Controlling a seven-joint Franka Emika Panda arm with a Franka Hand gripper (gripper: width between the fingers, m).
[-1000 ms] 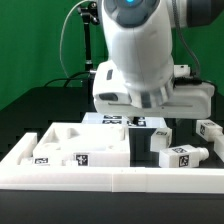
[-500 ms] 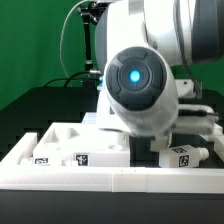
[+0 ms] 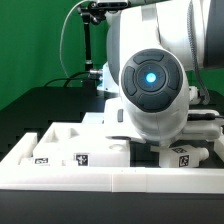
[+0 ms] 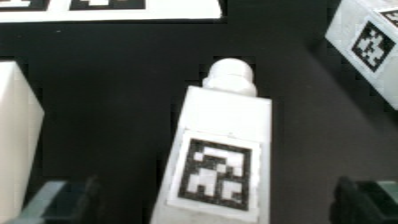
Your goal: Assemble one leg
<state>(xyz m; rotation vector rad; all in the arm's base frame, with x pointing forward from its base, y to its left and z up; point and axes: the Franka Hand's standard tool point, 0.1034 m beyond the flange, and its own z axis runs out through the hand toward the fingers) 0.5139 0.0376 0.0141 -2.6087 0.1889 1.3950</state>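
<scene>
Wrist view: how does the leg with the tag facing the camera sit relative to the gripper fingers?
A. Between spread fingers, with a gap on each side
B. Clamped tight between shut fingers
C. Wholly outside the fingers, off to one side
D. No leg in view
A: the leg lies between the fingers of the open gripper, with a dark gap showing on each side.

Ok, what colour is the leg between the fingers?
The leg is white with a black-and-white square tag, clearest in the wrist view.
</scene>
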